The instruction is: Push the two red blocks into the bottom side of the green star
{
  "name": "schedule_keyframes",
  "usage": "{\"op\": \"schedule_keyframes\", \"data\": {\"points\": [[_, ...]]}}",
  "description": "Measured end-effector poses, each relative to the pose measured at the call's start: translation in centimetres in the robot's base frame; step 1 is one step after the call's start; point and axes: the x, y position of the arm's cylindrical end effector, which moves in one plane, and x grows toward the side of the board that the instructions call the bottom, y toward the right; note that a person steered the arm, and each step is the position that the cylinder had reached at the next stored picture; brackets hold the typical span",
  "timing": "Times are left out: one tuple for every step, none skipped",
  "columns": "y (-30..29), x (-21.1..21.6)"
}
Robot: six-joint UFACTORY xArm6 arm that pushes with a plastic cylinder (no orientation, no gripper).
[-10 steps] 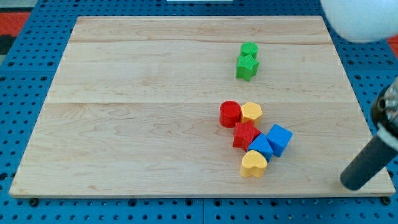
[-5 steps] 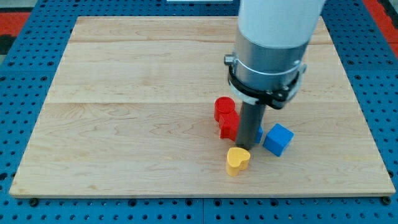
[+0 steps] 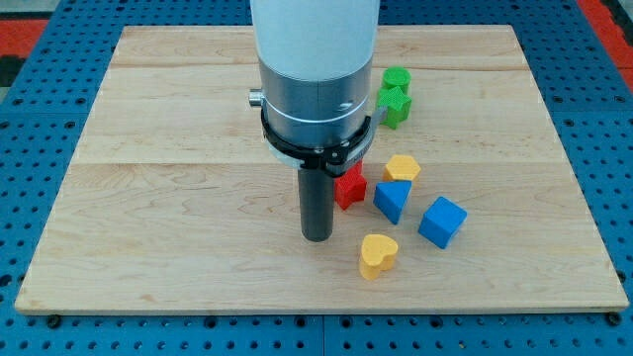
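Red star block (image 3: 349, 186) just right of my tip (image 3: 316, 237).

A robotics lab bench — wooden board (image 3: 178, 198) on blue pegboard (image 3: 40, 148).

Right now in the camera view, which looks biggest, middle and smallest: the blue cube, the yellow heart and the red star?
1. Blue cube.
2. Yellow heart, a little smaller, though it sits nearer the view's bottom, so that is unsure.
3. Red star shows least, but the arm hides part of it, so its full size cannot be judged.

No readable text anywhere (blocks and board unmarked).
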Motion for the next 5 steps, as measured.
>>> {"op": "schedule_keyframes", "data": {"points": [[1.5, -2.2], [1.5, -5.7], [1.5, -7.2], [1.8, -7.4], [2.3, -7.9]]}}
